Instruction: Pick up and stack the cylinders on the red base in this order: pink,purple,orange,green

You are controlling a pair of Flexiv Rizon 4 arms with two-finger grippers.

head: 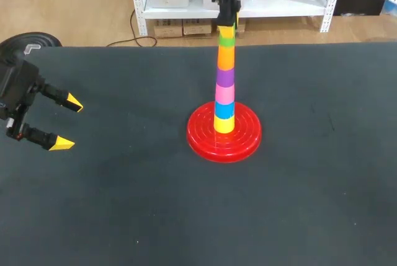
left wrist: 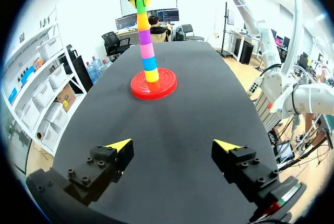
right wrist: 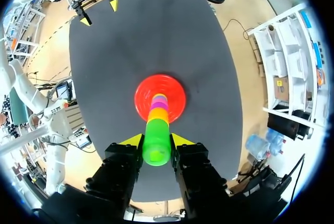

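The right gripper (right wrist: 156,139) is pinching the green plastic cylinder (right wrist: 156,150) from two sides at the very top of the column. That column is standing upright on the middle of the round red ribbed base (head: 205,141), with its long axis running straight down from the right gripper. Judging from this, the next move is calling for a clean release and a lift along that axis, without tilting the stack.

The left gripper (head: 67,123) is hanging spread and empty over the black tabletop (head: 124,210), well apart from the base.

The head view is showing the order: green on the orange cylinder (head: 226,57), then the purple cylinder (head: 225,77) and the pink cylinder (head: 224,94), with blue and yellow pieces beneath. The right wrist view, looking down the column, is showing the grip instead.
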